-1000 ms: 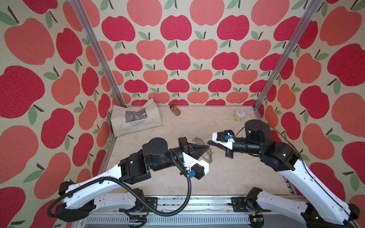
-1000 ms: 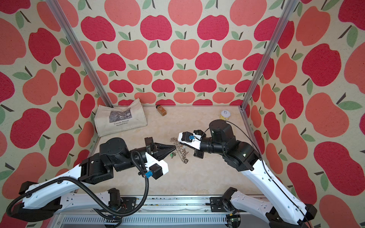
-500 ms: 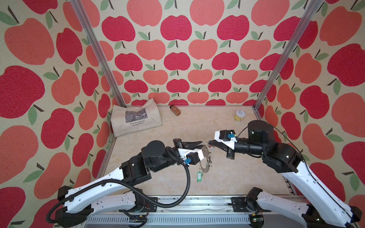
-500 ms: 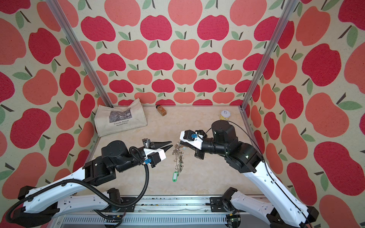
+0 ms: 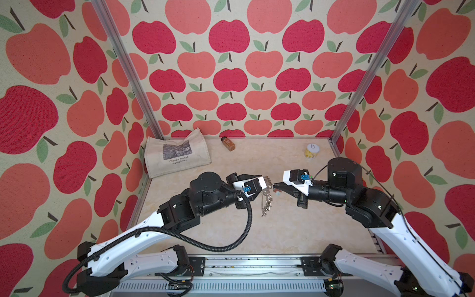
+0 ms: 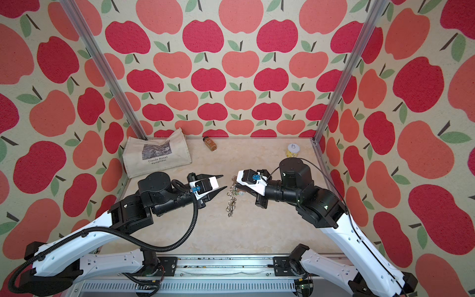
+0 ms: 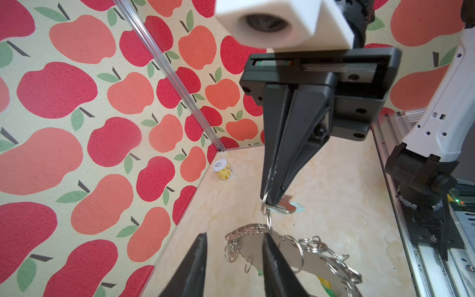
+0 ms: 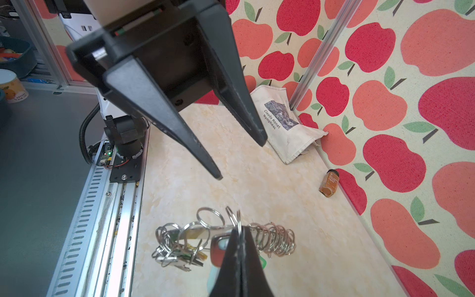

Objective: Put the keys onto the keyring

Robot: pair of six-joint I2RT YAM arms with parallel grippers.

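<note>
Far left of the tabletop point(image 6: 257, 231), up by the back corner in both top views: a printed cloth bag point(image 6: 156, 156), lying flat, no part in the job. Just right of it, near the back wall, a small brown bottle point(image 6: 210, 144) on its side.

Left of centre, the left gripper point(image 6: 224, 181): fingers point(image 7: 196, 262) spread apart, grasping nothing, tips just beside the hanging metal, not seen touching it in a top view.

At centre, the keyring point(image 6: 232, 203): off the table, dangling edge-on from the tips of the right gripper point(image 7: 270, 199). In the left wrist view, a grey plate fringed with split rings at lower centre, partly behind one left finger. Other keys point(image 8: 174, 257) bunched on rings at lower left of the right wrist view.

Immediately right of that, the keys point(image 7: 289, 205): silvery key with pale mint tag, up in the air, right of centre in the left wrist view. Right gripper clenched tight on the key's ring end, with a split ring running from that pinch down to the plate.

Judged from that: threaded, or very nearly, with the whole plate apparently hanging from the pinch. Full seating of the key on the coil: impossible to tell. Left to do, probably: check the join, lower everything, let go.

Far right, near the back corner, a small yellow can point(image 6: 293, 151), upright.
</note>
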